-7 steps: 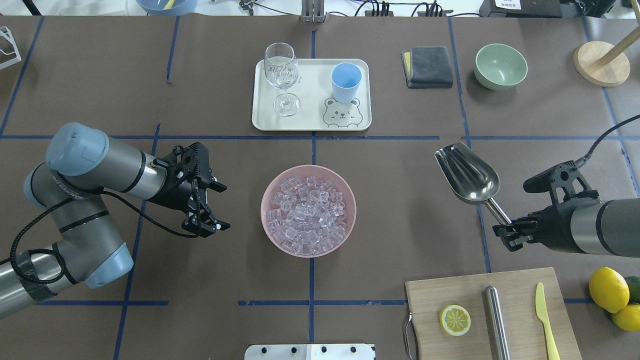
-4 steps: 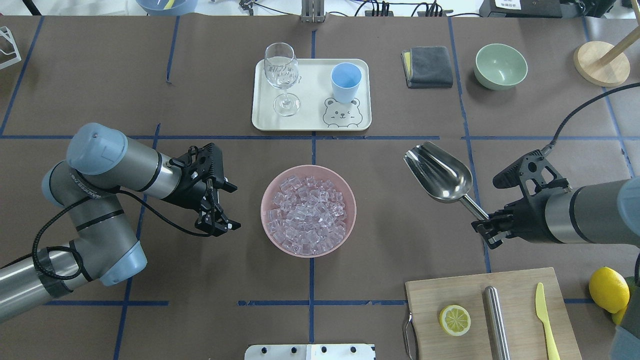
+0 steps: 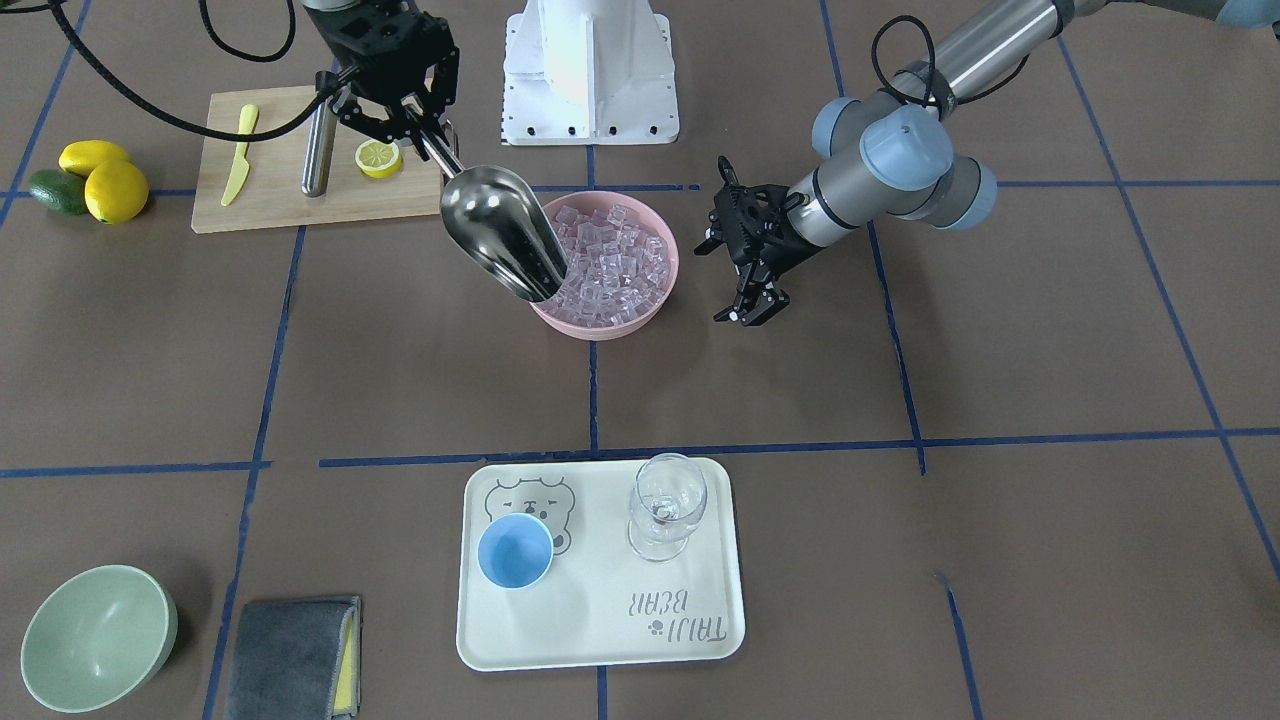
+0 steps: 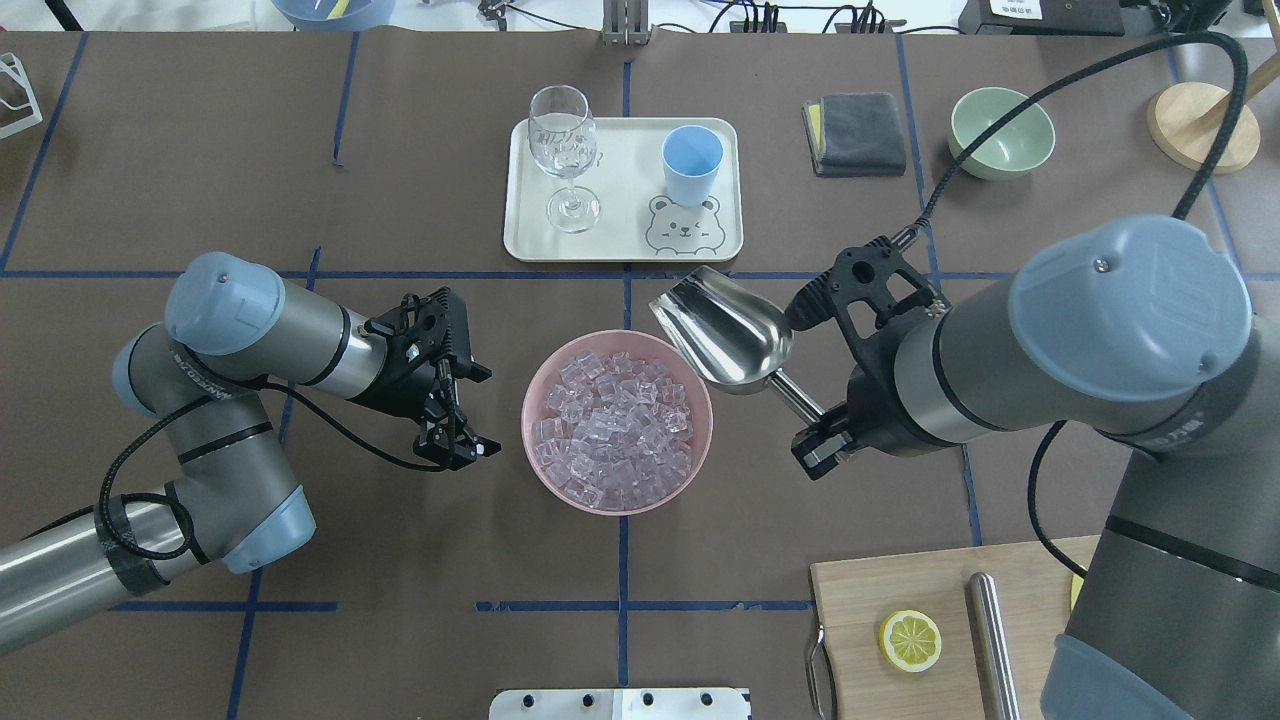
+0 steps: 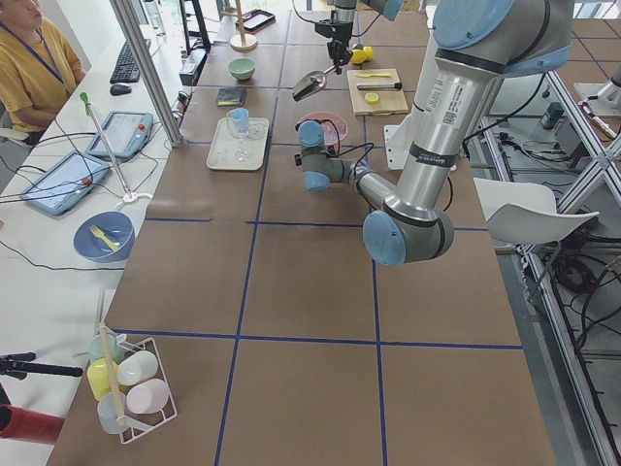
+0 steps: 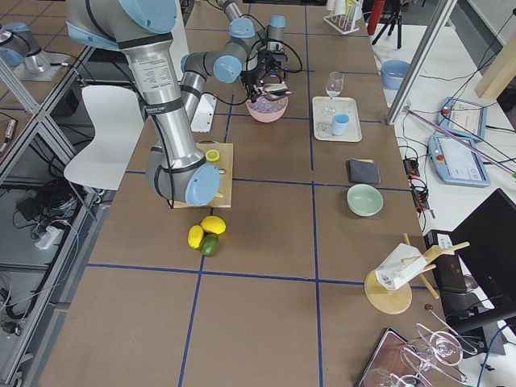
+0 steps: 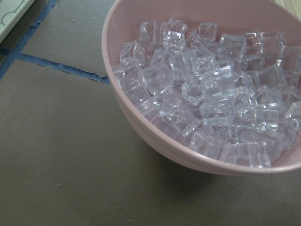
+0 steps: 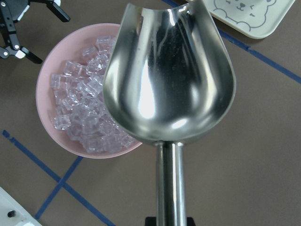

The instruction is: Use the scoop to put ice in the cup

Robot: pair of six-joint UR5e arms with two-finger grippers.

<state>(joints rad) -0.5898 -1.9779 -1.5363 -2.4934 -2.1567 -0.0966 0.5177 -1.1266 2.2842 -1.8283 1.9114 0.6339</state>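
Clear ice cubes (image 4: 615,425) fill a pink bowl (image 4: 535,455) at the table's middle; they also show in the left wrist view (image 7: 207,94) and the right wrist view (image 8: 82,101). The light-blue cup (image 4: 692,163) stands upright and empty on a cream tray (image 4: 530,235), beyond the bowl. My right gripper (image 4: 818,445) is shut on the handle of the steel scoop (image 4: 725,330). The scoop's trough (image 8: 169,80) is empty and held in the air, its lip over the bowl's far right rim. My left gripper (image 4: 486,412) is open and empty just left of the bowl.
A wine glass (image 4: 565,150) stands on the tray beside the cup. A grey cloth (image 4: 855,133) and a pale green bowl (image 4: 1000,130) lie at the far right. A cutting board (image 4: 900,590) with a lemon half and a steel rod is at the near right.
My right arm has moved left with the scoop, from well right of the bowl to its rim. My left gripper has moved right, closer to the bowl.
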